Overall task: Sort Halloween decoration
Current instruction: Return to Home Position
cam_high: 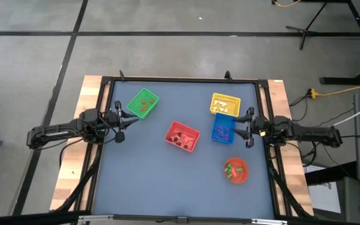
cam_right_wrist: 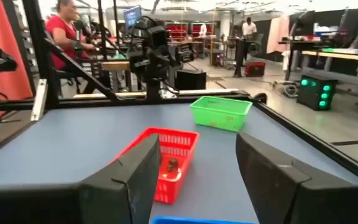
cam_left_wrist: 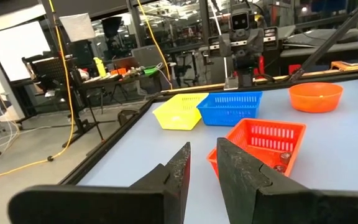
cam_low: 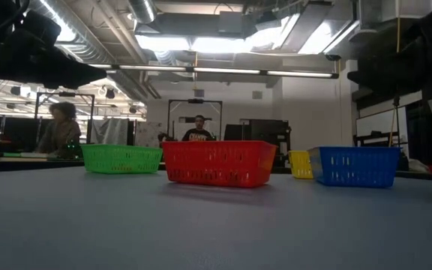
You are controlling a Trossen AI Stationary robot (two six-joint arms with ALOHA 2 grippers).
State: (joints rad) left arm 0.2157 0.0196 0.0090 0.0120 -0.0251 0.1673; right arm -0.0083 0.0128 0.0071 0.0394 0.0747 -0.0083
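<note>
**Table (cam_high: 167, 181), sorting job, near the close.**

- Green basket (cam_high: 144, 103), far left: orange-brown pieces (cam_high: 144, 105) inside.
- Red basket (cam_high: 182, 135), centre: dark pieces (cam_high: 180, 139) inside (one shows against the near wall in the right wrist view).
- Yellow basket (cam_high: 224, 104), far right: white pieces (cam_high: 225, 109) inside.
- Blue basket (cam_high: 223, 130), right, just near of the yellow one: purple pieces (cam_high: 224, 132) inside.
- Round red bowl (cam_high: 235, 170), near right, well apart from the baskets: green pieces (cam_high: 232, 170) inside.
- Halloween decoration, taken as a whole: all in the five containers listed above, one colour to each as far as can be told from overhead. None seen loose on the bare mat.
- Left gripper (cam_high: 121, 122): at the left edge of the table, just left of the green basket's near corner but not touching it. Fingers (cam_left_wrist: 178, 174) parted by a narrow gap, nothing between them.
- Right gripper (cam_high: 247, 131): at the right edge, just beside the blue basket and clear of it. Fingers (cam_right_wrist: 135, 177) about half open, nothing between them.

Progress, as a judgement: sorting apparently finished, with no piece in view left to pick up. Remaining: only the parking of both arms at the table's sides, seemingly all but done. No way to check from these views for a stray piece hidden behind a basket wall.
</note>
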